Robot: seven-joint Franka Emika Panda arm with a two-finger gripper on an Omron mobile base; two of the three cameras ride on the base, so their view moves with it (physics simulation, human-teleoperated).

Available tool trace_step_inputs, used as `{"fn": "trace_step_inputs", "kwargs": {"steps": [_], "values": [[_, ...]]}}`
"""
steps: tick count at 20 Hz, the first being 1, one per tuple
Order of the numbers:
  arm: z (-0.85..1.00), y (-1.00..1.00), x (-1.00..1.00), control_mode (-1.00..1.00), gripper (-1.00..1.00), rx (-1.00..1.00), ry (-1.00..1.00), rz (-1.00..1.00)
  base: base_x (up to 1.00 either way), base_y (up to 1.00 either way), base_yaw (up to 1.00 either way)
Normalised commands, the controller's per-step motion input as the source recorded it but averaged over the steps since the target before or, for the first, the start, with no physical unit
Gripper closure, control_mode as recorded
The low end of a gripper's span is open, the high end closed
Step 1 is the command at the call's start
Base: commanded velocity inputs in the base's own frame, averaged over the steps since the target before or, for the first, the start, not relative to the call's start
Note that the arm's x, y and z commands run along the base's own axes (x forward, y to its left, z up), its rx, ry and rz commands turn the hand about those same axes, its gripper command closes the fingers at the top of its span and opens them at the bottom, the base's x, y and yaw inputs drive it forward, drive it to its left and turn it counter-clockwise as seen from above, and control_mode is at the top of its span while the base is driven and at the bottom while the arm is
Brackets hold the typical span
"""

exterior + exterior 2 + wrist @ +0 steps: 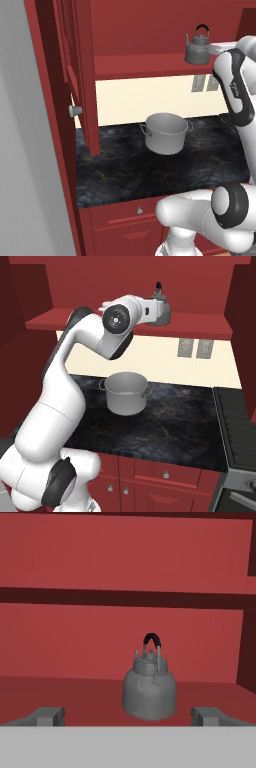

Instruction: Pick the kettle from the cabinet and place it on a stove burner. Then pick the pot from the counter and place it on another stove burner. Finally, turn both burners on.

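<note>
Left base view: I see the kettle (197, 46) upright on the cabinet (150, 64) shelf, the pot (165, 132) on the bench (130, 170). Right base view: my arm reaches toward the kettle. Hand view: my hand (129, 716) is spread wide and empty, kettle ahead between the fingertips (49, 716).

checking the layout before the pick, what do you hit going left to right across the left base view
cabinet door with its round knob → pot on the counter → kettle up on the cabinet shelf → wall outlets → robot arm
</note>
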Motion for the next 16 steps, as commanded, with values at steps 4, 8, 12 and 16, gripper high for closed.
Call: {"fn": "trace_step_inputs", "kwargs": {"steps": [4,8,12,16], "values": [[-0.02,-0.03,0.1,-1.0,-1.0,0.02,0.0,0.0,0.0,0.0,0.0],[-0.06,0.0,0.38,-1.0,-1.0,0.0,0.0,0.0,0.0,0.0,0.0],[0.0,-0.01,0.6,-1.0,-1.0,0.01,0.05,0.01,0.0,0.0,0.0],[-0.01,-0.06,0.57,-1.0,-1.0,0.01,0.05,0.06,0.0,0.0,0.0]]}}
